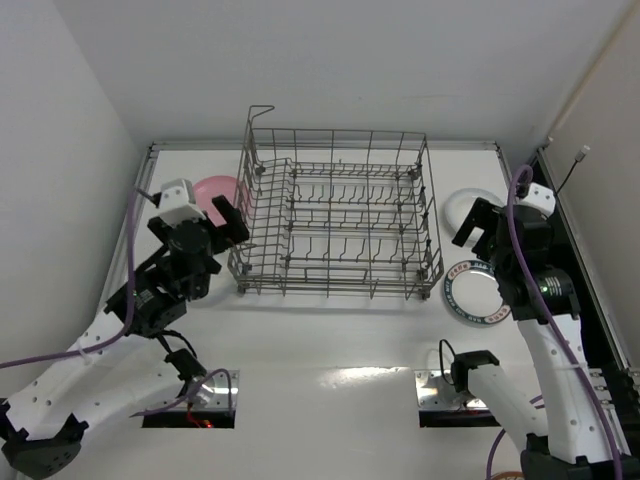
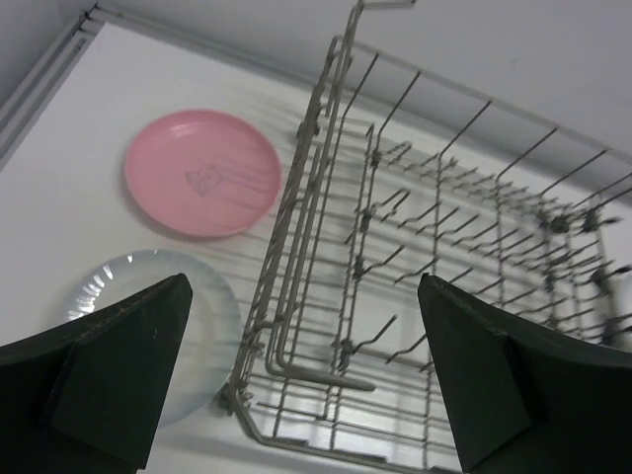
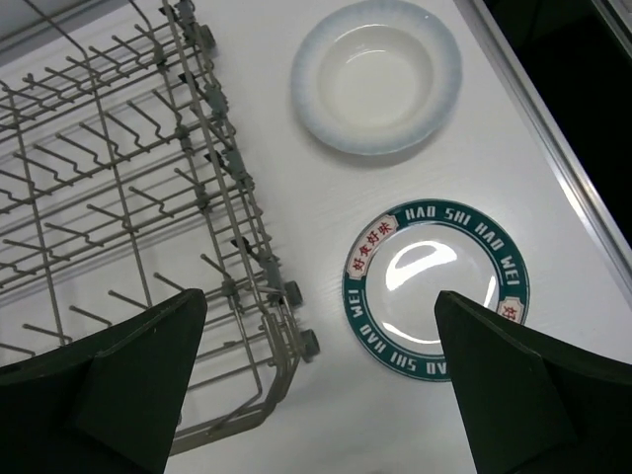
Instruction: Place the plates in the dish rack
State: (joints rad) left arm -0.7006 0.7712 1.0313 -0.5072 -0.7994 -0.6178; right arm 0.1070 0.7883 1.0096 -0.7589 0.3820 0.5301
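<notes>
Hovering both arms beside the large grey wire dish rack [image 1: 335, 215], which stands in the middle of the white table [image 1: 330, 340]. Left gripper [image 1: 231, 221]: jaws spread wide, nothing held, just off the rack's left wall. Through its camera I see a solid pink round plate [image 2: 202, 173] lying flat on the table. Nearer is a pale white round plate [image 2: 158, 316], partly behind my finger [image 2: 109, 375]. Right gripper [image 1: 481, 226]: also wide open and empty, right of the rack. Beneath it lie a plain white deep plate [image 3: 377, 76] and a white plate with a dark teal lettered rim [image 3: 434, 288], apart from each other.
</notes>
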